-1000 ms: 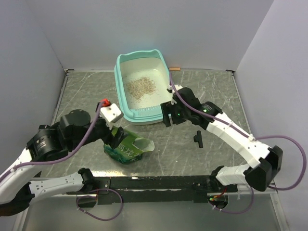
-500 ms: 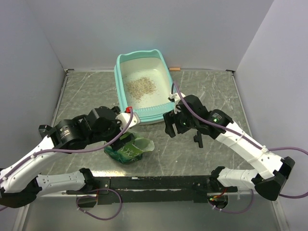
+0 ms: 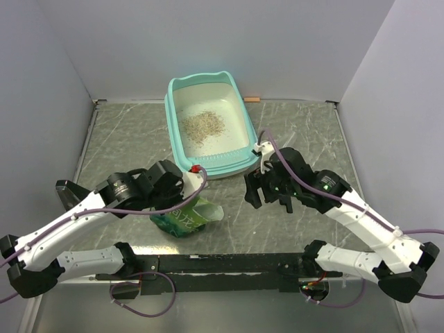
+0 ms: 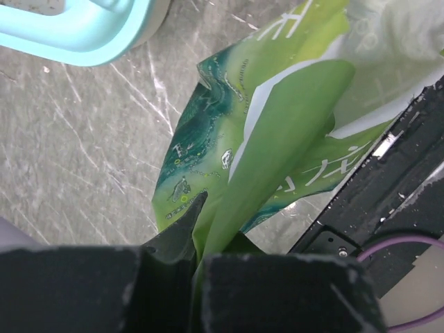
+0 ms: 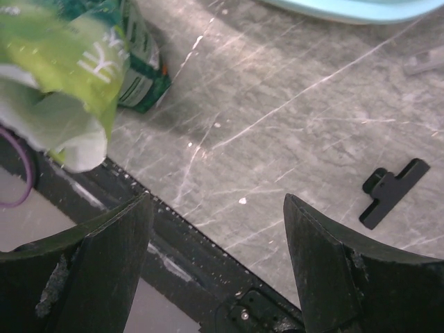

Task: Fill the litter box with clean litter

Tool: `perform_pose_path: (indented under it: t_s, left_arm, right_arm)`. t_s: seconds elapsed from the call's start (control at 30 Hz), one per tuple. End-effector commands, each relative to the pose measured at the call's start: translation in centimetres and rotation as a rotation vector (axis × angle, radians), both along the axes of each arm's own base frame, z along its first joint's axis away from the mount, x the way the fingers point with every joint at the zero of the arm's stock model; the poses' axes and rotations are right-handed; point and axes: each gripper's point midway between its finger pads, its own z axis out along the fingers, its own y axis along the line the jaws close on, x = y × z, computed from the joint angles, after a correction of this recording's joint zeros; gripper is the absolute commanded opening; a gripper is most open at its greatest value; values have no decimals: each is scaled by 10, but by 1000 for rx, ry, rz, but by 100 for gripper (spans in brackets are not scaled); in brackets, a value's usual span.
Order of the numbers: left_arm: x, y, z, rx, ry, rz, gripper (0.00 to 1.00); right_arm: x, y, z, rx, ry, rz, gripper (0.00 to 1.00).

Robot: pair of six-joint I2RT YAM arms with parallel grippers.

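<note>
Litter box [image 3: 220, 165] sits at 12 o'clock in your top view, clean litter [image 3: 203, 127] inside. Left wrist: your left gripper [image 4: 198, 263] pinches the green bag [image 4: 277, 125], box at 11 o'clock. Right wrist: your right gripper [image 5: 218, 229] gapes empty, box rim at 1 o'clock.

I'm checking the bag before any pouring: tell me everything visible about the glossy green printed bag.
The glossy green printed bag is crinkled plastic film with white lettering and teal artwork. Its mouth is open, whitish inside. It sits on the grey marbled table short of the turquoise litter box, its top edge pinched in the shut left gripper.
</note>
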Motion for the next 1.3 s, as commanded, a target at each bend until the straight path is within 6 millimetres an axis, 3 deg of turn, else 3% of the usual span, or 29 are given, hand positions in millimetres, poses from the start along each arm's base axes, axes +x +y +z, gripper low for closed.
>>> perform_pose_path:
  t_s: [0.0, 0.1, 0.13, 0.2, 0.23, 0.37, 0.4, 0.5, 0.53, 0.6, 0.63, 0.7, 0.73, 0.9, 1.03, 1.13, 1.27]
  left_arm:
    - [20, -13, 33, -75, -97, 37, 1]
    - [32, -33, 72, -210, -173, 48, 1]
    - [36, -47, 99, -314, -213, 39, 1]
    - [39, -58, 125, -409, -253, 24, 1]
    - [41, -68, 150, -499, -293, 7, 1]
    - [36, -80, 194, -646, -350, -51, 1]
    - [33, -81, 197, -662, -351, -67, 1]
    - [21, -77, 187, -682, -335, -100, 1]
    - [17, -72, 167, -671, -316, -97, 1]
    - [14, -73, 147, -681, -309, -104, 1]
    - [12, -69, 118, -656, -276, -90, 1]
    - [12, -70, 95, -660, -256, -71, 1]
    - [12, -68, 66, -618, -216, -50, 1]
    - [13, -69, -1, -521, -114, 7, 1]
    - [13, -72, 0, -556, -127, -8, 1]
    - [13, -69, 10, -575, -156, -8, 1]
    - [12, -62, 15, -571, -157, 14, 1]
  right_arm:
    - [-16, 0, 11, 73, -13, 45, 82]
    - [-24, -5, 25, 120, -51, 61, 82]
    - [-25, -6, 29, 127, -63, 64, 82]
    - [-28, -12, 41, 137, -87, 61, 82]
    - [-30, -13, 45, 137, -94, 68, 82]
    - [-27, -18, 59, 111, -138, 83, 82]
    - [-25, -19, 67, 115, -164, 84, 82]
    - [-24, -15, 72, 101, -234, 175, 83]
    - [-22, -11, 79, 121, -277, 201, 83]
    - [-22, -5, 78, 112, -332, 287, 83]
    - [-23, 0, 80, 124, -348, 325, 83]
    - [-30, 8, 80, 126, -369, 422, 84]
    - [-29, 10, 80, 120, -374, 442, 85]
    - [-32, 30, 67, 64, -340, 642, 85]
    - [-16, 46, 54, 5, -380, 751, 87]
    - [2, 57, 63, -18, -503, 782, 89]
    - [0, 72, 76, 0, -555, 909, 90]
